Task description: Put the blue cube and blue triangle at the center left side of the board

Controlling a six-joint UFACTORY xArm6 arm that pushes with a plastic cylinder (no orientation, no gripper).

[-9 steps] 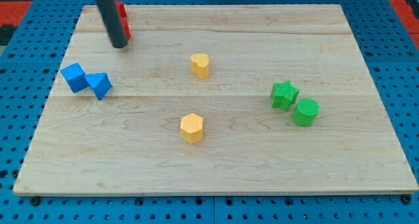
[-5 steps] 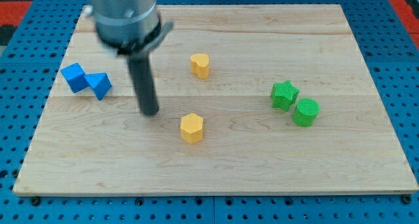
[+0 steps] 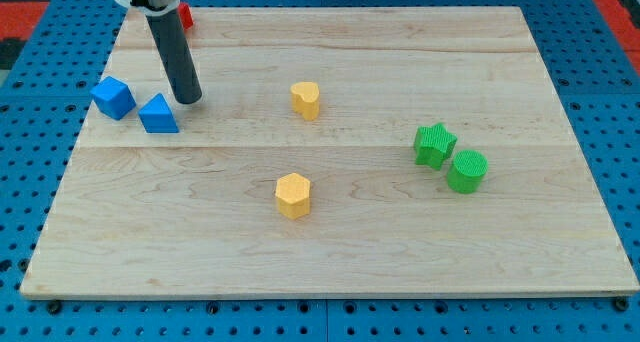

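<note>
The blue cube (image 3: 113,97) sits near the board's left edge, above mid-height. The blue triangle (image 3: 158,114) lies just to its right, a small gap between them. My tip (image 3: 187,98) rests on the board just up and right of the blue triangle, close to it but apart. The dark rod rises from the tip toward the view's top left.
A red block (image 3: 185,16) shows partly behind the rod at the top left. A yellow heart-like block (image 3: 306,99) sits above centre, a yellow hexagon (image 3: 293,195) below centre. A green star (image 3: 434,145) and green cylinder (image 3: 466,171) sit at the right.
My tip swung down toward the board's middle, then back up left to beside the blue triangle. The triangle has turned and shifted slightly; the cube moved a little up and left.
</note>
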